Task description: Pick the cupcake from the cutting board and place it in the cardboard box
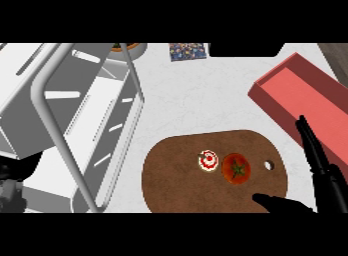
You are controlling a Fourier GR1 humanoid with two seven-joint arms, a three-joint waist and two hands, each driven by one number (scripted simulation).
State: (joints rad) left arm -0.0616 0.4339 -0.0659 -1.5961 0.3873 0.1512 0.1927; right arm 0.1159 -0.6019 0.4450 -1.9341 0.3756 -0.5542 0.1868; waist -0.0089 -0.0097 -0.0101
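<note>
Cupcake (208,160) sits mid cutting board (177,185), lower centre, touching tomato (236,168) on its right. Right hand (321,170) at lower right, fingers straight and apart, holding nothing. Approach from the cupcake's left to avoid the tomato. Red box (310,107) upper right.

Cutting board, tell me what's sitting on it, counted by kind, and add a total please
Cupcake, white with red swirl: 1
Tomato: 1
Total on the cutting board: 2
</note>
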